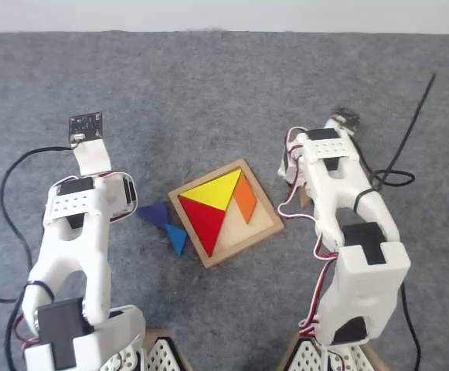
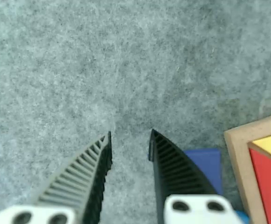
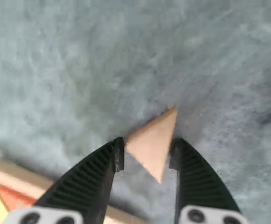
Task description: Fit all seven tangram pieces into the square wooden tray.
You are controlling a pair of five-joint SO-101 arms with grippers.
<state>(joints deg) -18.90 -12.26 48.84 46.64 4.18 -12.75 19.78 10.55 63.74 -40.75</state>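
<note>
Beside the tray (image 1: 263, 191), the right gripper (image 3: 146, 143) pinches a tan triangle (image 3: 153, 137); the left gripper (image 2: 130, 134) (open) half-hides a blue piece (image 2: 211, 163).

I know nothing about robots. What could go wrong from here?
1. The tan wooden triangle at the right end effector tapers to points, so it might twist or slip if lifted.
2. The square wooden tray has bare floor remaining beside the orange parallelogram; a piece set in could land tilted or nudge it.
3. The open left end effector sits beside the dark blue piece, not around it, so closing may miss.
</note>
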